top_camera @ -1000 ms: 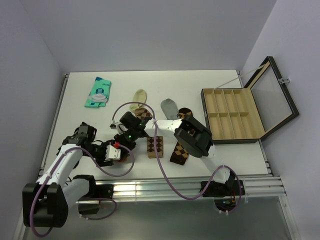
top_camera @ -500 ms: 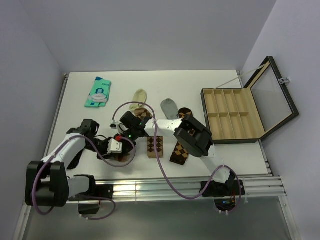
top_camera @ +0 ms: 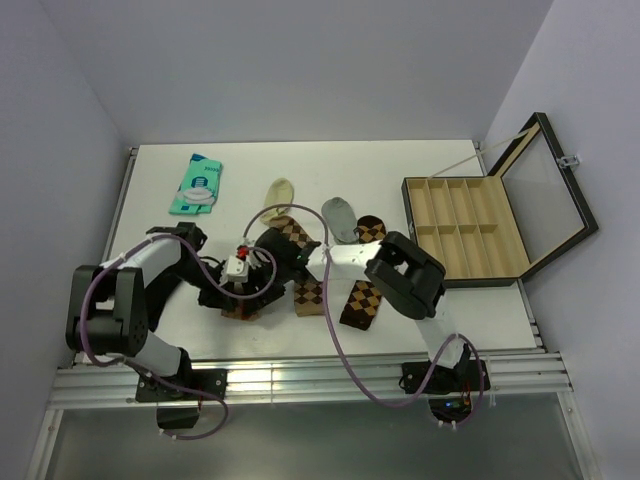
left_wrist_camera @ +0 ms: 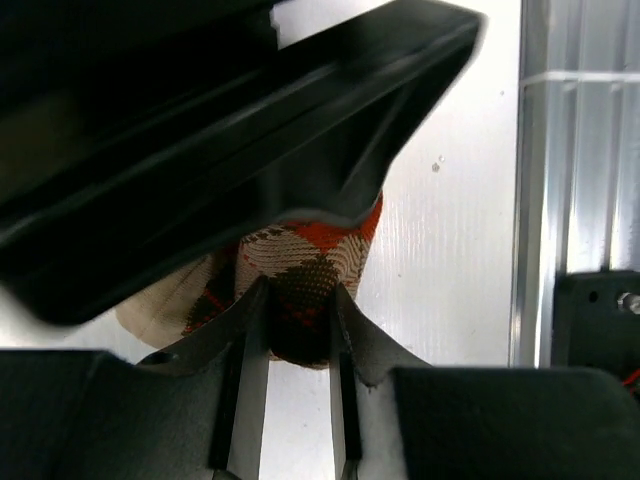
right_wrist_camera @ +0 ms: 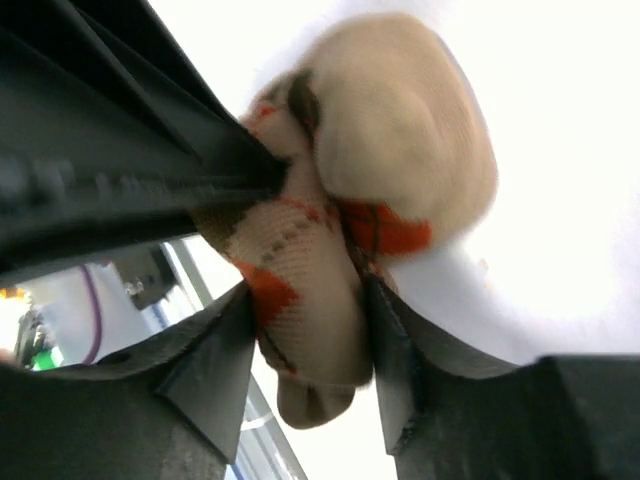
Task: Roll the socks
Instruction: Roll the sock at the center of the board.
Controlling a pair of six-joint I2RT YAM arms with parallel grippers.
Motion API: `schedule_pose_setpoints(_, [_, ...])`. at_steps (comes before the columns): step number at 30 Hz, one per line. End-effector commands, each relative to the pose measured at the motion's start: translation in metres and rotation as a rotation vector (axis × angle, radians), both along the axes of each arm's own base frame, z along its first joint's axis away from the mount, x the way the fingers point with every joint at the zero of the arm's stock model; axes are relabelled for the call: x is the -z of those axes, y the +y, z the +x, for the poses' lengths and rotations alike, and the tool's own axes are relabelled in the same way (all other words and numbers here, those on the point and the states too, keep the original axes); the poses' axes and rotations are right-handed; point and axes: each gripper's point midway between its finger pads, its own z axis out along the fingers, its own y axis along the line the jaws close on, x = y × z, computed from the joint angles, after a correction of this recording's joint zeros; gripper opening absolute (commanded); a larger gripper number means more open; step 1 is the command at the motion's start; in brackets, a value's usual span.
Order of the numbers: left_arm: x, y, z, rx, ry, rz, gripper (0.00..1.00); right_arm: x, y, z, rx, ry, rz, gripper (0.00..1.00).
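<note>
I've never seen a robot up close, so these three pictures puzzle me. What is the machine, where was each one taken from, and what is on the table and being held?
Two robot arms are bolted to a white table. The wide picture looks down from above: left arm on the left, right arm on the right. Each close-up comes from a camera on one wrist. On the table lie a teal packet, an open compartment box, a tan sock and a dark brown sock. The left jaws pinch an orange-diamond sock; it also sits between the right jaws, but whether they grip is unclear.
</note>
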Motion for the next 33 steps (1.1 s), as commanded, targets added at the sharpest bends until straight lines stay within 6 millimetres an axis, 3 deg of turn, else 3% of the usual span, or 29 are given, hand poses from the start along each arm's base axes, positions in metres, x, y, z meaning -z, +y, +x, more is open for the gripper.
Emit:
schedule_pose_setpoints(1, [0.002, 0.004, 0.011, 0.002, 0.029, 0.034, 0.0, 0.059, -0.067, 0.006, 0.152, -0.062, -0.281, 0.56])
schedule_pose_setpoints(2, [0.003, 0.004, 0.011, 0.002, 0.041, 0.033, 0.0, 0.046, -0.065, 0.01, 0.175, -0.087, -0.25, 0.57])
schedule_pose_setpoints(11, [0.008, 0.003, 0.023, -0.027, 0.135, 0.047, 0.0, 0.023, -0.098, 0.021, 0.371, -0.218, -0.166, 0.61])
schedule_pose_setpoints(13, [0.008, 0.003, 0.028, -0.037, 0.14, 0.051, 0.0, 0.006, -0.098, 0.027, 0.409, -0.257, -0.11, 0.61])
schedule_pose_setpoints(15, [0.013, 0.004, 0.029, -0.048, 0.166, 0.065, 0.0, 0.008, -0.109, 0.025, 0.445, -0.273, -0.111, 0.61])
schedule_pose_setpoints(16, [0.013, 0.005, 0.033, -0.052, 0.167, 0.069, 0.0, -0.006, -0.108, 0.029, 0.464, -0.3, -0.068, 0.61])
schedule_pose_setpoints(17, [0.013, 0.004, 0.034, -0.056, 0.174, 0.07, 0.0, -0.002, -0.117, 0.026, 0.475, -0.307, -0.077, 0.61])
schedule_pose_setpoints(22, [0.018, 0.005, 0.042, -0.087, 0.215, 0.086, 0.0, -0.025, -0.126, 0.032, 0.553, -0.455, -0.04, 0.61])
schedule_pose_setpoints(24, [0.018, 0.004, 0.044, -0.098, 0.232, 0.09, 0.0, -0.038, -0.125, 0.033, 0.55, -0.538, -0.037, 0.62])
schedule_pose_setpoints(25, [0.019, 0.004, 0.047, -0.101, 0.239, 0.09, 0.0, -0.041, -0.118, 0.022, 0.514, -0.576, -0.046, 0.62])
schedule_pose_setpoints(27, [0.021, 0.004, 0.049, -0.114, 0.263, 0.097, 0.0, -0.053, -0.108, 0.025, 0.5, -0.679, -0.068, 0.62])
schedule_pose_setpoints(28, [0.021, 0.003, 0.052, -0.116, 0.261, 0.095, 0.0, -0.055, -0.098, 0.011, 0.451, -0.707, -0.064, 0.63])
schedule_pose_setpoints(29, [0.021, 0.003, 0.054, -0.119, 0.262, 0.093, 0.0, -0.063, -0.089, 0.009, 0.438, -0.735, -0.049, 0.63])
schedule_pose_setpoints(33, [0.023, 0.002, 0.059, -0.135, 0.283, 0.096, 0.0, -0.07, -0.067, 0.003, 0.349, -0.851, -0.057, 0.64])
